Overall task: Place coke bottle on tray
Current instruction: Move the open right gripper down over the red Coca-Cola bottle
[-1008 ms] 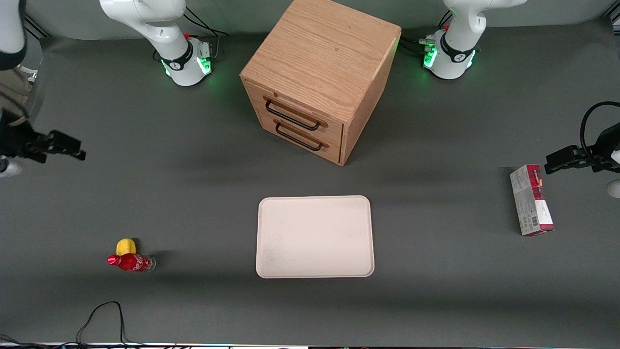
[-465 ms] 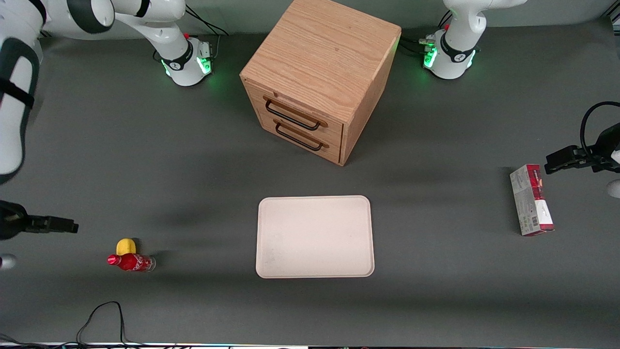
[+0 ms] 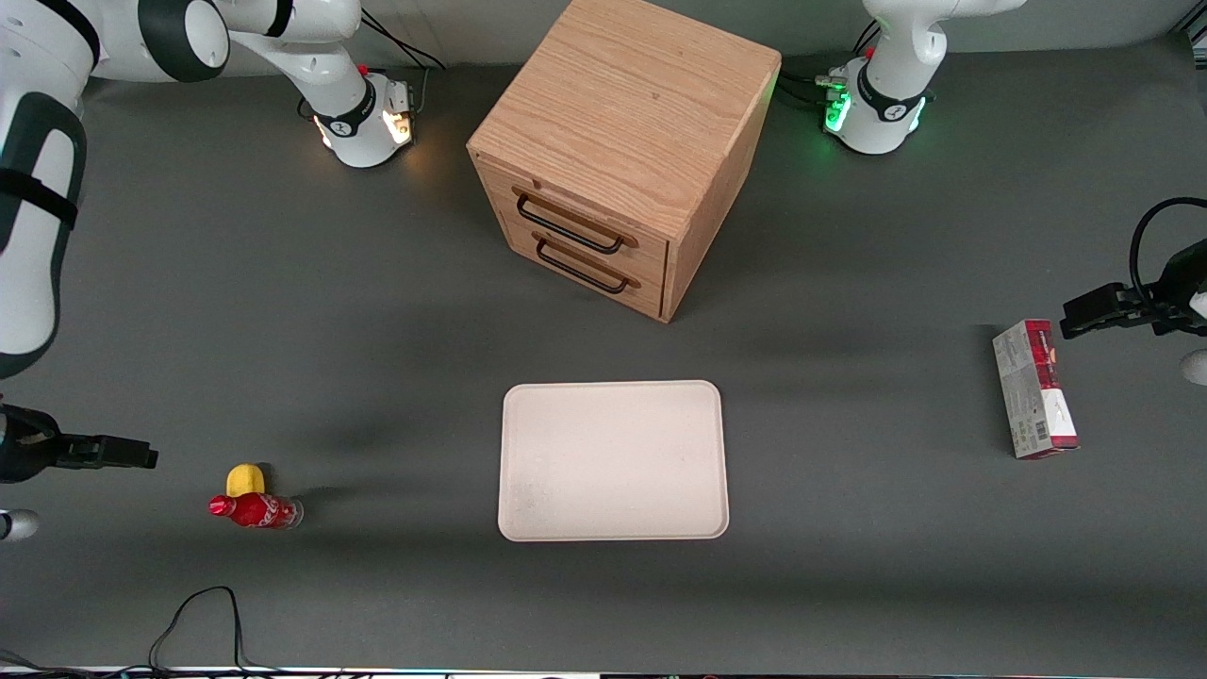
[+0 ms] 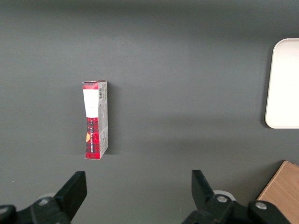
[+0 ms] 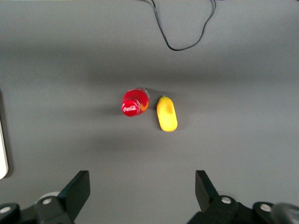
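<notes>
I see my black two-finger gripper [image 5: 142,191] hanging with its fingers spread wide, above the table near the small red-capped, red-labelled coke bottle [image 3: 255,510]. The bottle lies touching a yellow lemon-shaped object [image 3: 244,479], well apart from the flat cream rectangular tray [image 3: 613,460].

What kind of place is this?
Probably a robotics lab test bench: a grey table with staged props, a coke bottle, tray and small wooden cabinet, and an open gripper nearby.
</notes>
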You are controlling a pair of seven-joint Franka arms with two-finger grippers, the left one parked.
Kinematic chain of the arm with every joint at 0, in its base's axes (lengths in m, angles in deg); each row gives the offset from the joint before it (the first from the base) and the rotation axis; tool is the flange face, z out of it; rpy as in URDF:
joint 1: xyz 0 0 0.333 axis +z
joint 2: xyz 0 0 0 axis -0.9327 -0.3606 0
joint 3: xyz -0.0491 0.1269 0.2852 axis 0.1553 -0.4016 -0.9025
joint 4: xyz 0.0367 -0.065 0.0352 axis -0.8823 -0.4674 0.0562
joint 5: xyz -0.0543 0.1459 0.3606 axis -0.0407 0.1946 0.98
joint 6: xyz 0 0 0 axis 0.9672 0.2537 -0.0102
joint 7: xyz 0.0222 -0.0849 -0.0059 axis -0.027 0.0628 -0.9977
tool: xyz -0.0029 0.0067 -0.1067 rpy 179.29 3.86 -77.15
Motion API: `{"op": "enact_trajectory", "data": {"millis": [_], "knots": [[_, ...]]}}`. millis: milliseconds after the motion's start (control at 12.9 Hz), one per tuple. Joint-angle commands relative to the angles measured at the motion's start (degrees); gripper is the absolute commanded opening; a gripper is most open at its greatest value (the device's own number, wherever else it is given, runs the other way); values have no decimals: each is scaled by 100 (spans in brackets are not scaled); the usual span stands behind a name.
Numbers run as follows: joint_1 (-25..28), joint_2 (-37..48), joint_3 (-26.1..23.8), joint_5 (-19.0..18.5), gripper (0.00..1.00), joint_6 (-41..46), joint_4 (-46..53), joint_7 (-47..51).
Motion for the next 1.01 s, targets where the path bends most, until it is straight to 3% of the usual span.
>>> {"op": "enact_trajectory", "data": {"millis": [0, 388, 930], "knots": [[64, -286, -9, 2, 100, -429, -84, -44], [160, -453, -9, 2, 100, -1423, -700, -88], [257, -787, -9, -24, 99, -1864, -718, -114]]}}
